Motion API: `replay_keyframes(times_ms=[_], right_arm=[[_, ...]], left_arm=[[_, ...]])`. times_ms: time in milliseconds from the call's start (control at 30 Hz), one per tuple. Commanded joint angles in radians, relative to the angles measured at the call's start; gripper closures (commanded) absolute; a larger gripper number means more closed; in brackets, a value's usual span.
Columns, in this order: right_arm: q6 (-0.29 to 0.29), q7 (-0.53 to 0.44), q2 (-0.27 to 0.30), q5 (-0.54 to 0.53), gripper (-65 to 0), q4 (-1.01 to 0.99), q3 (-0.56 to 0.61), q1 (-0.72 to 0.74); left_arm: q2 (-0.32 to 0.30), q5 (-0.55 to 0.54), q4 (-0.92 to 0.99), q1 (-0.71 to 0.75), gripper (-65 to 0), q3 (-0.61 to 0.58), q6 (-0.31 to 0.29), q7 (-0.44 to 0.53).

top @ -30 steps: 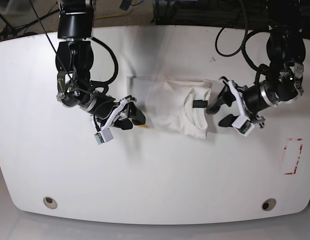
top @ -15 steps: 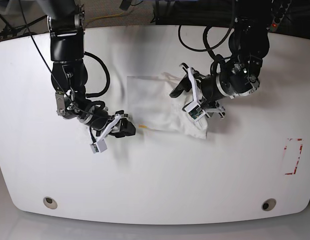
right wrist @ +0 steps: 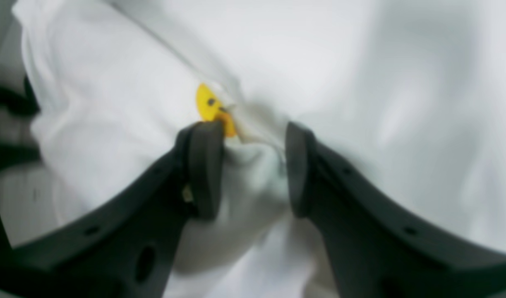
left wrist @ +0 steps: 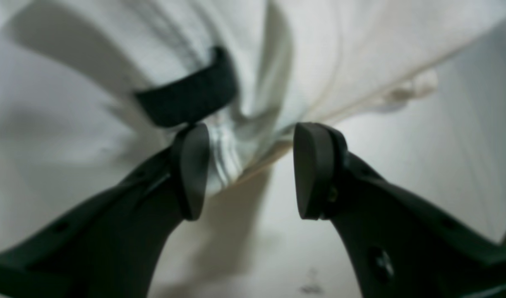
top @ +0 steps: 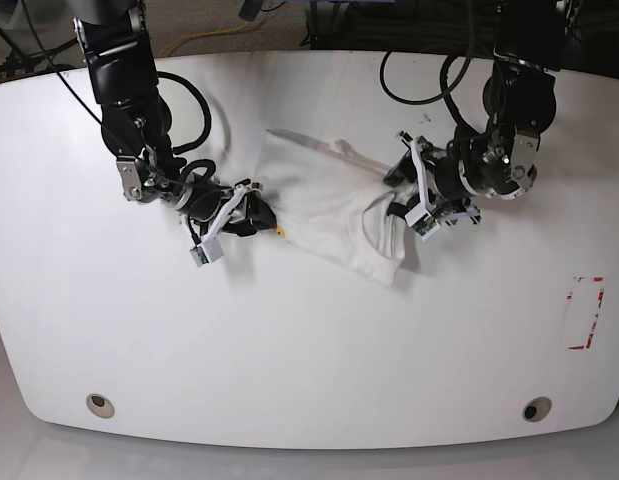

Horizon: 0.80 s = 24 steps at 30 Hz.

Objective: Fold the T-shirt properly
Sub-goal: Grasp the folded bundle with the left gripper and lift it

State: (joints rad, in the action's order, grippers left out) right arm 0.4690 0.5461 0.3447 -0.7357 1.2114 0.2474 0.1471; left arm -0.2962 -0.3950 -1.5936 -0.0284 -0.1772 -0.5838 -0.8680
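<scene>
shirt (top: 334, 210): white, bunched at table centre, long axis from 10 to 4 o'clock in the base view; the collar end with its dark neck label (left wrist: 188, 97) lies toward 3 o'clock, a yellow print spot (right wrist: 209, 105) at the 9 o'clock edge.
right gripper (right wrist: 244, 167): at the shirt's 9 o'clock edge; jaws part-closed with a fold of cloth bunched between them, one pad touching the yellow spot. It looks pinched, though a gap shows by the other pad.
left gripper (left wrist: 246, 169): at the collar end, 3 o'clock side; jaws apart, straddling the ribbed collar edge, the label just above one pad. No grip on the cloth yet, by my reading.
key relation: the arms sit at opposite ends of the shirt's long axis, each at its own edge; cloth lies straight ahead of both.
next move, as a guess: left jaws close on the collar, then both pull apart to spread the shirt.
table (top: 309, 350): white, bare around the shirt; a red mark (top: 586, 312) at 4 o'clock, well apart.
obstacles: none seen between grippers and cloth.
</scene>
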Motion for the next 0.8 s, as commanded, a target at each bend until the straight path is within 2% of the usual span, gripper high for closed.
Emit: replay_keyframes(times_ms=[0,167,333,433,500,600,767], right_arm=[[0.0,0.002,0.03,0.006,-23.1,0.078,0.014,-0.024],[-0.002,0.004,0.046,0.006,-23.1,0.224,0.025,-0.132],[-0.005,0.006,0.041,0.006,-23.1,0.327,0.071,-0.195],[-0.074,0.006,0.003,0.006,-23.1,0.353,0.143,-0.198],[-0.134,0.006,-0.02,0.006,-23.1,0.356,0.188,-0.191],[-0.177,0.006,-0.051,0.005,-23.1,0.354,0.252,-0.157],[-0.183,0.006,-0.059,-0.002,-23.1,0.359,0.267,-0.132]], left_arm=[[-0.031,-0.006,0.066,-0.058,-30.1,0.003,0.0,0.053],[-0.042,-0.006,0.227,-0.181,-30.0,-0.017,0.0,0.089],[-0.053,-0.011,0.25,-0.258,-30.0,-0.02,0.0,0.088],[-0.053,-0.012,0.246,-0.281,-30.0,-0.02,0.0,0.083],[-0.054,-0.012,0.195,-0.296,-30.0,-0.017,0.0,0.074],[-0.076,-0.011,0.078,-0.295,-30.1,0.009,0.0,0.019],[-0.057,-0.006,-0.121,-0.238,-30.6,0.069,0.002,-0.084]])
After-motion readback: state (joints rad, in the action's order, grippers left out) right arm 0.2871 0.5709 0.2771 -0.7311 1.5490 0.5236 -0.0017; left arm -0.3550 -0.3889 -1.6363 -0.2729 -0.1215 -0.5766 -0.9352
